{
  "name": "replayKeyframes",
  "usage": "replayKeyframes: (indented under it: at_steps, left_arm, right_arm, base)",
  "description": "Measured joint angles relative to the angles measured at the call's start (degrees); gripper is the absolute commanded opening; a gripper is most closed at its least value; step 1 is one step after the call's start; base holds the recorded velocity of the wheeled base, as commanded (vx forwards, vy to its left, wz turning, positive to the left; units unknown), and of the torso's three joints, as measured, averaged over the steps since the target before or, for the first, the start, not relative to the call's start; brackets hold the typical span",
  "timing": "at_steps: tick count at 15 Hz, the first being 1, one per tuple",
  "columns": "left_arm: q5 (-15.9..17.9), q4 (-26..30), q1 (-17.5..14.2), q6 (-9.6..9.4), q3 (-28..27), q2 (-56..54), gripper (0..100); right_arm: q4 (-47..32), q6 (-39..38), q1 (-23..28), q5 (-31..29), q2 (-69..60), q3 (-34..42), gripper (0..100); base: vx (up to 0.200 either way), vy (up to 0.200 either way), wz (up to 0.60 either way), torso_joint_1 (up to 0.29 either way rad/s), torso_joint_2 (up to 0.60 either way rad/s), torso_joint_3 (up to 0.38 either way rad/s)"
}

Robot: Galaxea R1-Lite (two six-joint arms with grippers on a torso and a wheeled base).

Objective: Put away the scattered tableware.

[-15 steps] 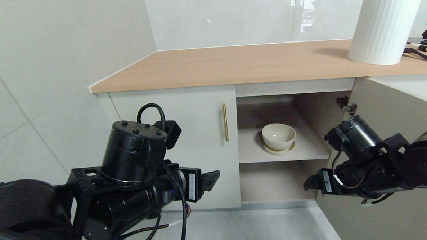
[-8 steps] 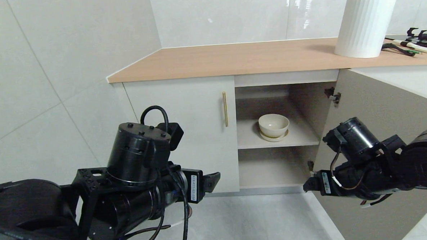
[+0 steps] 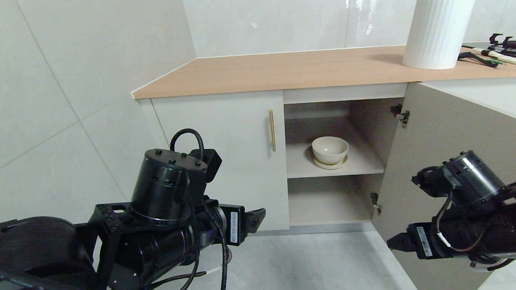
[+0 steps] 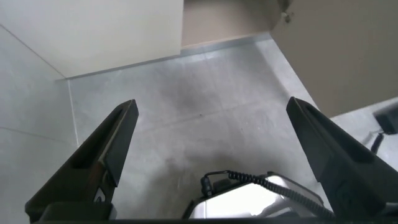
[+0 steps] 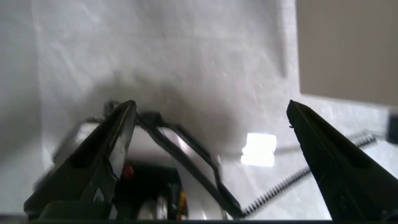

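Bowl (image 3: 330,148), cream-coloured, stands upright on a matching saucer (image 3: 331,163) on the middle shelf (image 3: 365,165) of the open cabinet, near the shelf's front edge and closer to the closed left door (image 3: 223,155) than to the hinge side. Bare shelf lies to the bowl's right and behind it, and the lower compartment (image 3: 330,203) opens beneath. The right door (image 3: 441,154) is swung wide toward the robot, its free edge low on the right. A slim brass handle (image 3: 271,130) runs vertically along the closed door's edge, just beside the opening.

The left gripper (image 3: 254,218) hangs low in front of the closed door, well apart from the bowl; the left wrist view shows its jaws (image 4: 211,107) spread wide over grey floor (image 4: 205,106). The right gripper (image 3: 396,242) sits low beside the open door's face, and the right wrist view shows it (image 5: 210,107) spread apart as well, holding nothing.

Above, the wooden countertop (image 3: 281,70) carries a white ribbed container (image 3: 438,30) and some dark-handled tools (image 3: 498,52) at the far right. Pale tiled walls (image 3: 84,61) close the corner.
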State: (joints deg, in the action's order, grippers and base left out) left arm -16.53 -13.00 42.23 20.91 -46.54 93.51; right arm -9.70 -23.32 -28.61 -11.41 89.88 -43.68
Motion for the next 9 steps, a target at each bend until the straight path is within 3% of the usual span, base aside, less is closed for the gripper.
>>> replayKeyframes:
  at_steps: [5,9]
  left_arm:
    - [-0.1,0.0,-0.1,-0.09,0.1,0.4,100]
    - [-0.1,0.0,0.0,-0.11,0.0,0.4,100]
  right_arm:
    - [-7.7,-0.9,0.0,0.0,-6.2,4.3,100]
    - [-8.6,-3.7,0.2,0.0,-9.8,9.1,100]
  base:
    - [0.000,-0.200,0.00,0.002,0.00,0.006]
    - [0.000,-0.200,0.00,0.001,0.00,0.004]
